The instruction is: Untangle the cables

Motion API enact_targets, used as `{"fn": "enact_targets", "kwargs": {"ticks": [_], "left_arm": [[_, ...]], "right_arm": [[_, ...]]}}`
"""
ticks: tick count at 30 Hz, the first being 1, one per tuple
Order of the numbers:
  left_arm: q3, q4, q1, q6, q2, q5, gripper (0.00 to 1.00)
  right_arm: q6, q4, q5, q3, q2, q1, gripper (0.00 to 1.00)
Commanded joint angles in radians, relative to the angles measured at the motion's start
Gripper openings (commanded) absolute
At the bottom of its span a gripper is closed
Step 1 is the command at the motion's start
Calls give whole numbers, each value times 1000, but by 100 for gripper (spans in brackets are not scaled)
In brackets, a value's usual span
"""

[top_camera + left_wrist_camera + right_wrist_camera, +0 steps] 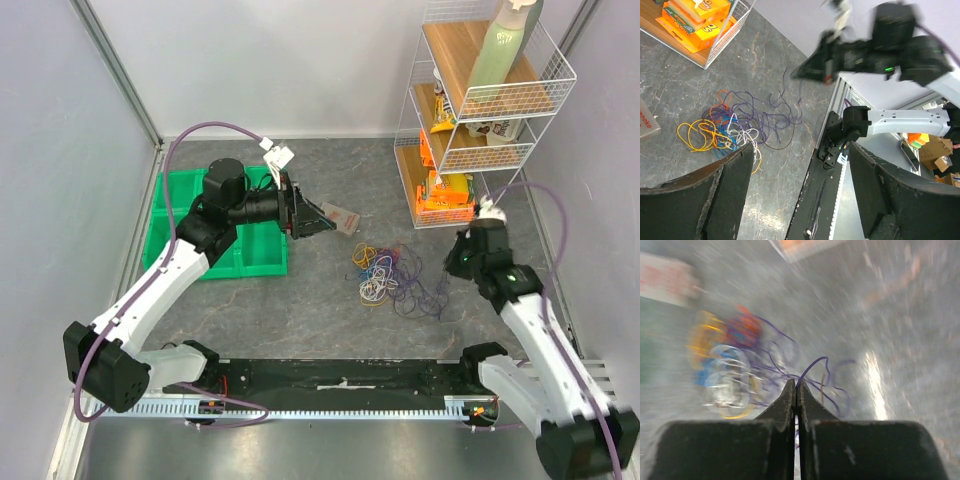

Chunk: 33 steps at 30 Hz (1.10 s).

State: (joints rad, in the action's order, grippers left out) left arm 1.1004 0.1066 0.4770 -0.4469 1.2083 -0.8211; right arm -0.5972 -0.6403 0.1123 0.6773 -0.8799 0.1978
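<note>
**A:** The right claw (796, 384) is clenching tight, fingers pressed flat together. A dark purple cable (815, 362) is arcing up straight from its tip, so it looks pinched there.

**B:** And the rest of the cables (383, 275)?

**A:** They are lying in a tangle on the tabletop (300, 310), just ahead and to the left of that claw. Purple strands are trailing nearest to it, then white and blue, with yellow and orange-red loops on the far side.

**B:** What is the left claw (800, 150) doing?

**A:** It is released, fingers spreading wide with nothing between them. It is hovering over the tabletop, apart from the pile, which is sitting between the two claws.

**B:** Any writing out there?

**A:** A flat packet (343, 219) is lying just beside the left claw. Its edge is showing the letters "enoko" in the left wrist view, the rest cut off. Beyond the pile, orange boxes (692, 20) are sitting on the bottom shelf of a white wire rack (560, 75), and one is showing a big "3". The other print is coming through too small to read.
</note>
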Motion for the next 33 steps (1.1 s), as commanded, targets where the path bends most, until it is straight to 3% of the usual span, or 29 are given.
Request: {"fn": "enact_targets", "kwargs": {"ticks": [1, 10, 22, 25, 30, 33], "left_arm": [[42, 1, 14, 45, 0, -26, 82], [24, -45, 46, 57, -16, -59, 79], [-56, -237, 86, 33, -121, -145, 81], [-80, -281, 91, 8, -145, -141, 82], [-85, -292, 92, 1, -150, -130, 82], [-128, -420, 92, -54, -150, -109, 85]], "right_arm": [[146, 8, -150, 235, 221, -3, 0], [251, 131, -506, 533, 233, -4, 0], [70, 376, -801, 746, 55, -4, 0], [-2, 481, -812, 820, 21, -3, 0], [-67, 507, -767, 1048, -85, -3, 0], [-160, 597, -777, 1091, -129, -3, 0]]}}
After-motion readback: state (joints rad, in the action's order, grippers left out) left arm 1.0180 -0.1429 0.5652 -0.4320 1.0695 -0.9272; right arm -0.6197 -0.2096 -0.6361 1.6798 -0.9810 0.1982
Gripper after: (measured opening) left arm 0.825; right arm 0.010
